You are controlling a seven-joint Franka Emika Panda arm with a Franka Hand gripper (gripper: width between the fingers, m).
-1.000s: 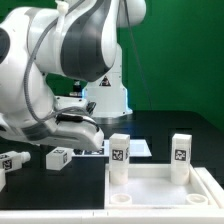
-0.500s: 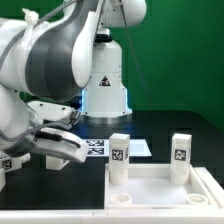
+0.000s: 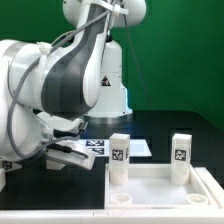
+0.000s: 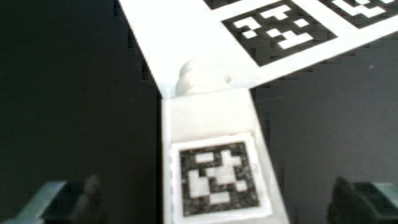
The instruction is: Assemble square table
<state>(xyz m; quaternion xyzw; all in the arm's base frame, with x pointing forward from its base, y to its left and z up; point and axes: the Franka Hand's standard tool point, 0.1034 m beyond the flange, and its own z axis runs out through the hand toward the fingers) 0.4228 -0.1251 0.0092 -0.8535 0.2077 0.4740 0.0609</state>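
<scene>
Your end effector point(image 4: 214, 205) stands wide apart and is clamped on nothing. In the wrist view the two dark fingers point(image 4: 63, 200) show one at each side, with bare black counter point(image 4: 71, 110) between each finger and the part.

Between them lies a loose leg point(image 4: 214, 150), a white block flat on the counter, with its black-and-white tag point(image 4: 217, 178) facing the camera. Neither finger touches it. The leg's far end carries a small rounded nub and meets the edge of the marker board point(image 4: 178, 30). You cannot tell from this view whether it touches the board or overlaps it.

In the exterior view the arm point(image 3: 60, 90) fills the exterior view's left and bends low over the counter. You can pick out only part of the loose leg beneath it.

The slab point(image 3: 150, 173) of the square table sits at the exterior view's lower right. It is white with a raised rim, and a round socket shows near each front corner.

- First upright leg point(image 3: 119, 155): stands at the slab's far corner on the exterior view's left, tag toward the camera.
- Second upright leg point(image 3: 181, 152): stands at the far corner on the exterior view's right, tag likewise.
- You cannot tell whether either is seated fully.
</scene>
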